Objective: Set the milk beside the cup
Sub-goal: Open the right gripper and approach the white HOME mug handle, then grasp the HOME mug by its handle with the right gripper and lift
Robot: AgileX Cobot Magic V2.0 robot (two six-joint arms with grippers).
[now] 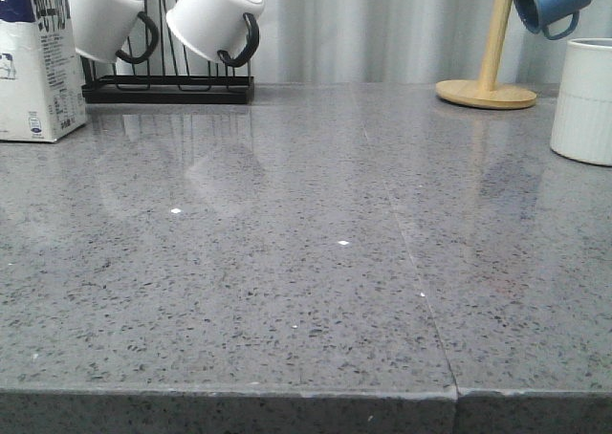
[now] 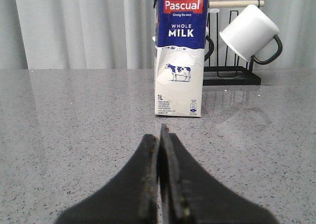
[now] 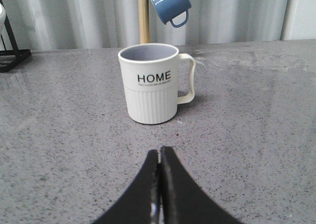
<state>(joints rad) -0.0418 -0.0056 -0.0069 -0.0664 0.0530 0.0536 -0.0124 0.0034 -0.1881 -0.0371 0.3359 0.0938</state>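
Observation:
The milk (image 1: 36,61) is a tall white carton with a dark blue top, upright at the far left of the grey counter. It also shows in the left wrist view (image 2: 180,54), straight ahead of my left gripper (image 2: 159,135), which is shut, empty and some way short of it. The cup (image 1: 581,99) is a white ribbed mug at the far right edge. In the right wrist view the cup (image 3: 150,83) reads "HOME", its handle to one side. My right gripper (image 3: 159,152) is shut and empty, a short way from it. Neither gripper shows in the front view.
A black rack (image 1: 167,90) with two white, black-handled mugs (image 1: 215,15) stands at the back left, beside the milk. A wooden mug tree (image 1: 488,80) holding a blue mug (image 1: 550,2) stands at the back right. The counter's front edge (image 1: 287,394) runs along the bottom.

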